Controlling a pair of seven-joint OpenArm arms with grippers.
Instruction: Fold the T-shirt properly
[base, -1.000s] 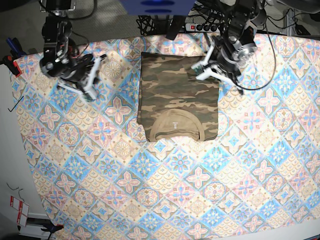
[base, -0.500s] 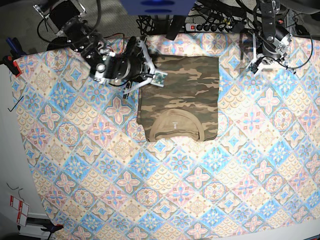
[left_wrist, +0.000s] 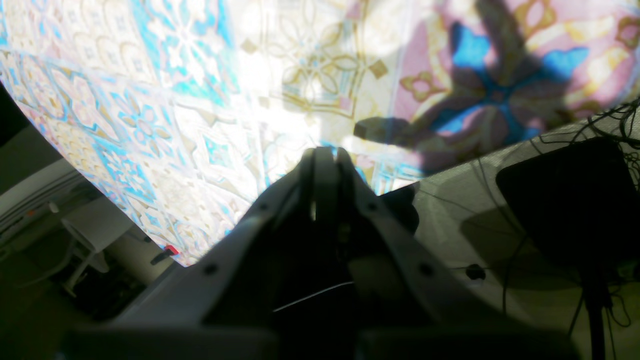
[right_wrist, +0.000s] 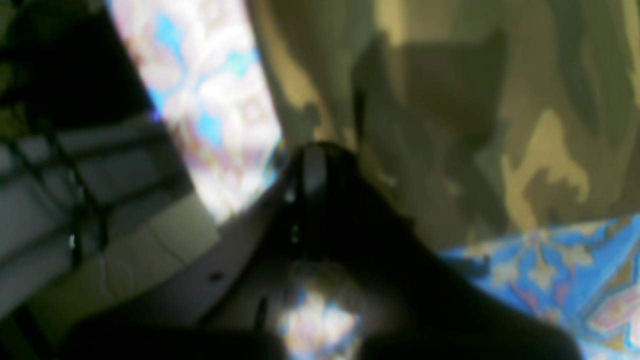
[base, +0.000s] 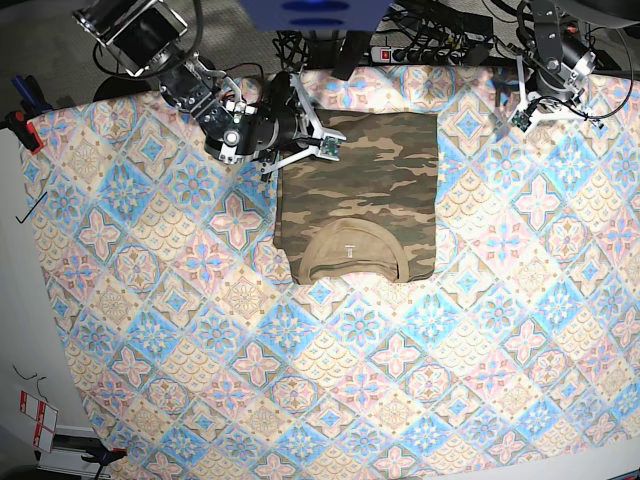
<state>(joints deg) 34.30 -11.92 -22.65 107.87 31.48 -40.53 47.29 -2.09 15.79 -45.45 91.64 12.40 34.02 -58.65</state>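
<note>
As seen from base view, we count 1 T-shirt (base: 358, 195), folded, on desk's tablecloth (base: 300, 380); 2 grippers: right gripper (base: 318, 140) clenched at shirt's corner, left gripper (base: 520, 108) clenched, empty.

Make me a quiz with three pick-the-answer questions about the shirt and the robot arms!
1. Where is the right gripper?
A. over the T-shirt's far left corner
B. by the collar
C. off the tablecloth

2. What colour is the inside of the collar?
A. blue
B. plain tan
C. white

3. How is the left gripper?
A. wide open
B. holding the T-shirt
C. shut and empty

Answers: 1 A, the base view shows it at the shirt's top left corner. 2 B, the neck opening is tan. 3 C, the left wrist view shows its fingers pressed together over bare tablecloth.
</note>
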